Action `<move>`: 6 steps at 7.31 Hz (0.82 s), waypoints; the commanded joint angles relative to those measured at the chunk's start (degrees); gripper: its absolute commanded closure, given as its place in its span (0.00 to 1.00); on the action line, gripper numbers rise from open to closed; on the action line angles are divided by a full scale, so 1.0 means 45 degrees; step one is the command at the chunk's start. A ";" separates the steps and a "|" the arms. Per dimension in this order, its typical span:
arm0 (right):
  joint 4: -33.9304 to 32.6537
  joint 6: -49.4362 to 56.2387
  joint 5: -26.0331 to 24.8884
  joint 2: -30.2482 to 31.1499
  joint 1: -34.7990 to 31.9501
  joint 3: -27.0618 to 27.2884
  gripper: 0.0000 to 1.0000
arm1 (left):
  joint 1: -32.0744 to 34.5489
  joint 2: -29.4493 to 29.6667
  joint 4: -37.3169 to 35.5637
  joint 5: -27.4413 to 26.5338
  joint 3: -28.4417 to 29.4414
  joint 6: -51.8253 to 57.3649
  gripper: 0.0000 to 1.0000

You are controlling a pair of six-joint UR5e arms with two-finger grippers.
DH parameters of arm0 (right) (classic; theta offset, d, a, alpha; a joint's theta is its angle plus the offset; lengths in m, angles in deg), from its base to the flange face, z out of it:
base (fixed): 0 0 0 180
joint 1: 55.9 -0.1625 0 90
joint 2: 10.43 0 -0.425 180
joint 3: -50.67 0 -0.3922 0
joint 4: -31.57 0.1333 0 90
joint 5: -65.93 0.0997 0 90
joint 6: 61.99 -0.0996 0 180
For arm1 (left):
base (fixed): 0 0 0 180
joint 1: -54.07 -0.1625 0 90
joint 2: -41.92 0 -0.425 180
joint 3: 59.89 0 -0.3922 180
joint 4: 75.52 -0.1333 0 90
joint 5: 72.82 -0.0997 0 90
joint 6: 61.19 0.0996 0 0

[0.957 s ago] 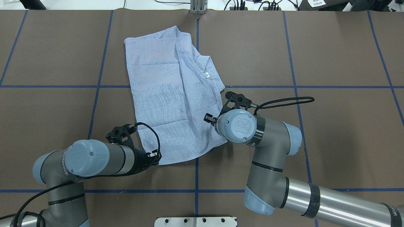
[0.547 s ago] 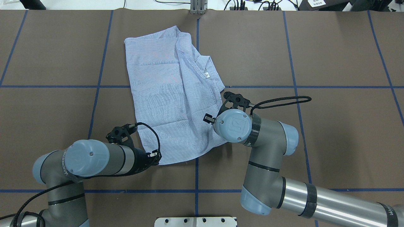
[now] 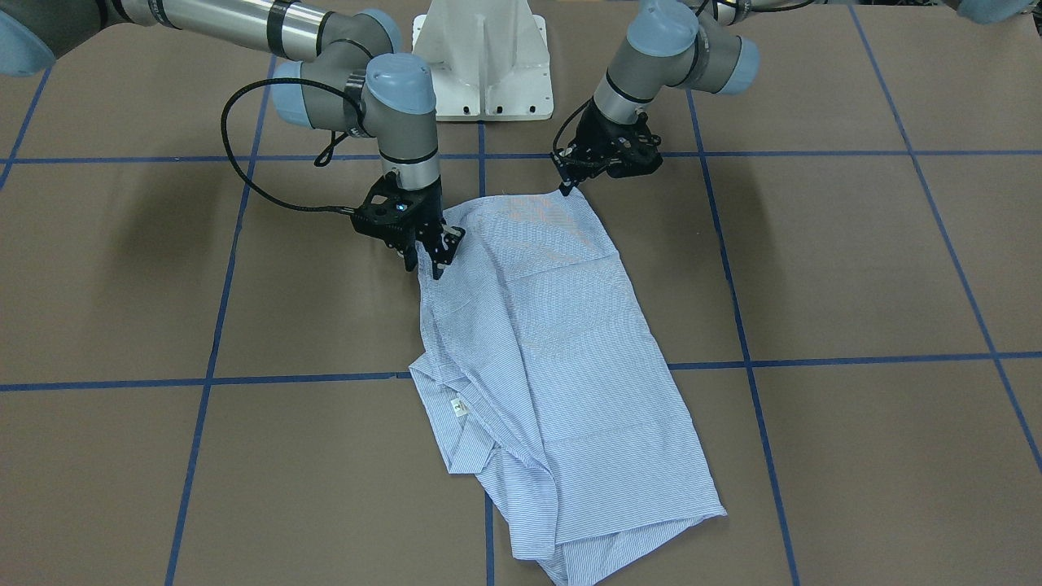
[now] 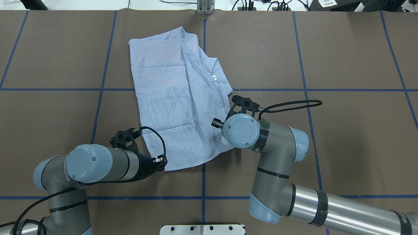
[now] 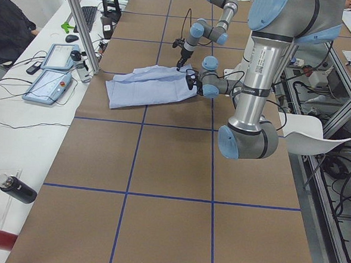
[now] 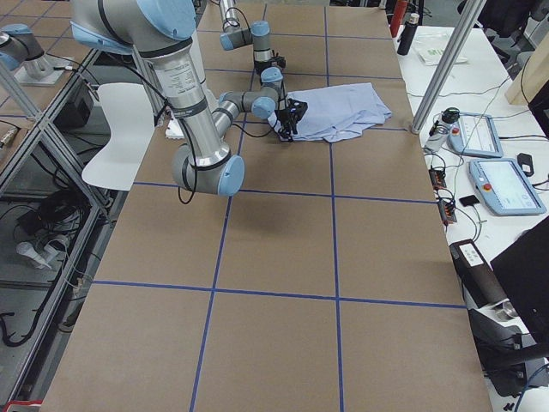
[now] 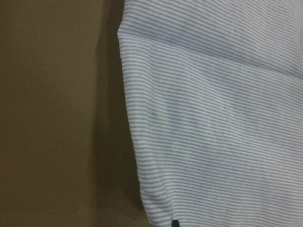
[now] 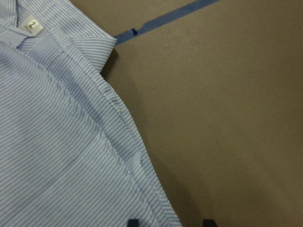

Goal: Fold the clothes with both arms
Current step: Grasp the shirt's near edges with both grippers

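The brown table (image 4: 343,130) holds the blue shirt (image 4: 173,98), folded flat in the middle. The right gripper (image 3: 425,259) stands open over the shirt's right edge. The left gripper (image 3: 567,184) is at the shirt's near left corner; it is closed, pinching the cloth.

A robotics lab: teach pendants (image 6: 506,184) (two of them), aluminium frame posts (image 6: 445,64), a table (image 4: 352,52) gridded in blue tape (image 4: 326,89).

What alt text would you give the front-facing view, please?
A folded striped shirt lies on a brown table with blue tape lines. At its far end, the left gripper meets one corner and the right gripper the edge by the other.
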 commanded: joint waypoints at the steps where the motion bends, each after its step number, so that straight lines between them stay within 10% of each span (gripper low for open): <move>1: -0.0111 0.0032 -0.0056 -0.0031 0.0033 -0.0016 0.42 | -0.0008 0.0000 0.0000 0.0000 -0.0003 0.0000 1.00; 6: -0.0111 -0.0143 -0.0291 -0.0578 0.0112 -0.0545 0.70 | 0.0050 0.0000 0.0000 0.0000 -0.0003 0.0058 1.00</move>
